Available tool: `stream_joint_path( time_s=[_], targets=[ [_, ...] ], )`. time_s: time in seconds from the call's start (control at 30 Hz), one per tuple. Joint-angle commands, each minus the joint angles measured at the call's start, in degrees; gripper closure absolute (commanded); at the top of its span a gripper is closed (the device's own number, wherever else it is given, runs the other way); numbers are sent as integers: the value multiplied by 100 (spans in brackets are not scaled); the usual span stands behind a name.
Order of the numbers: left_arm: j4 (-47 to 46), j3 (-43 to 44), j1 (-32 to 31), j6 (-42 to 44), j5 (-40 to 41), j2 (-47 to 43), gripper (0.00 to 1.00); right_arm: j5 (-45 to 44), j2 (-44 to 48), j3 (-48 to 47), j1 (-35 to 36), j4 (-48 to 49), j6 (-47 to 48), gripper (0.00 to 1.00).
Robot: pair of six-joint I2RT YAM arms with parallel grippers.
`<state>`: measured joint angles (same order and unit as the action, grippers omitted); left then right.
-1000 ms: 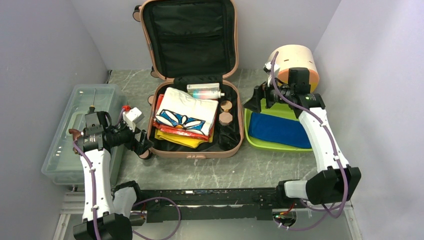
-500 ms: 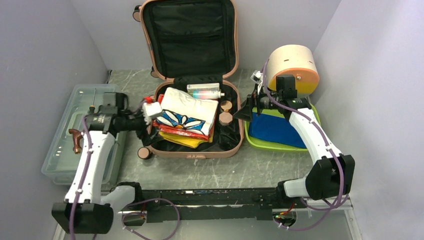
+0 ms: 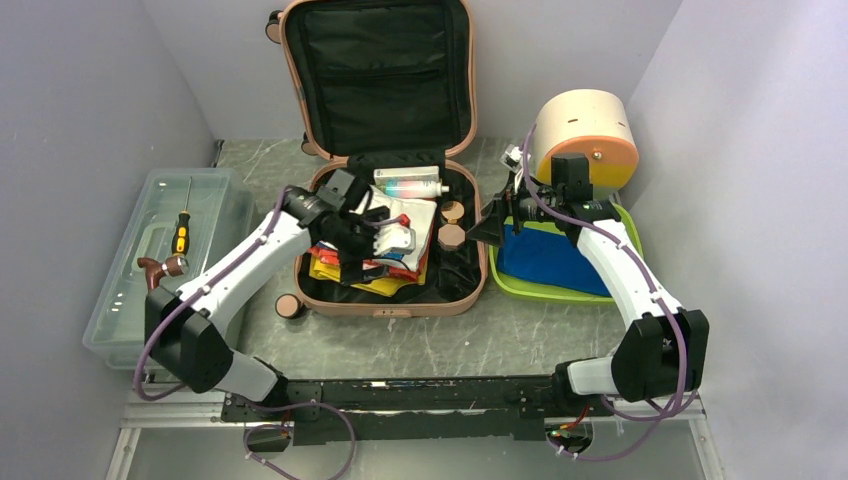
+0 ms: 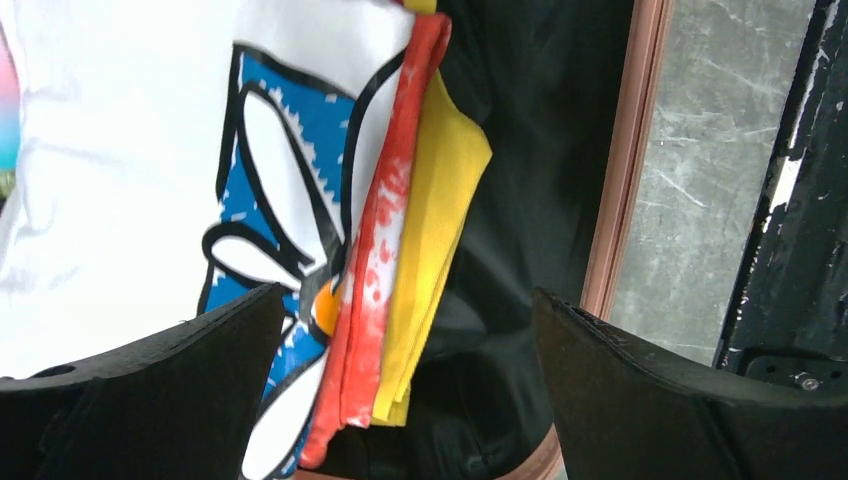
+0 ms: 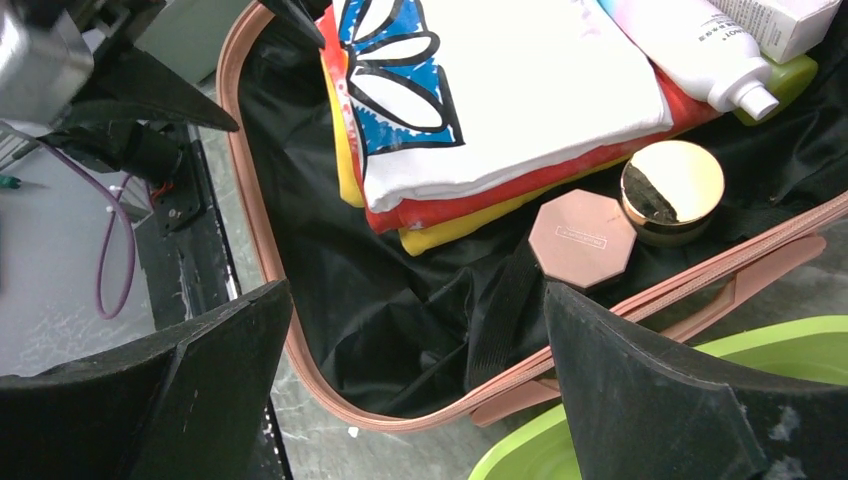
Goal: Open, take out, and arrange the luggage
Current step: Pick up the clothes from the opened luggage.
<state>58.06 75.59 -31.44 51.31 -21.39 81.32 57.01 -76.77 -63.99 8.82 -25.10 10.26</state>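
Suitcase open mid-frame on the bench. L pincer spread wide, directly over the folded shirts inside, stack edge running top-bottom under it. R pincer wide too, off by right rim; L nearer.

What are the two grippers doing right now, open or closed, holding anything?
Left gripper: open, empty, above the folded clothes.
Right gripper: open, empty, at the luggage edge.
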Motion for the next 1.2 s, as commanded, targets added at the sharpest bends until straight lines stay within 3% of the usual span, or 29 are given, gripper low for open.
stream_joint_path(
  time_s=[0.0, 0.27, 0.5, 0.73, 1.0, 1.17],
  targets=[
    [108, 473, -426, 145, 310, 383, 1, -53, 43, 4, -3, 244, 208, 0],
    [-33, 633, -734, 298, 1, 716, 1, -28, -72, 128, -128, 348, 140, 0],
    [-62, 858, -1022, 260, 218, 1304, 1, 143, -49, 141, -154, 348, 160, 0],
    [-485, 1139, -1104, 73, 716, 1808, 9, 239, -116, 106, -154, 271, 187, 0],
    [-664, 1380, -1110, -7, 682, 2105, 18, 296, -167, 131, -155, 351, 82, 0],
    [-447, 1511, -1113, 31, 480, 2289, 30, 336, -227, 156, -152, 454, -105, 0]
  ],
)
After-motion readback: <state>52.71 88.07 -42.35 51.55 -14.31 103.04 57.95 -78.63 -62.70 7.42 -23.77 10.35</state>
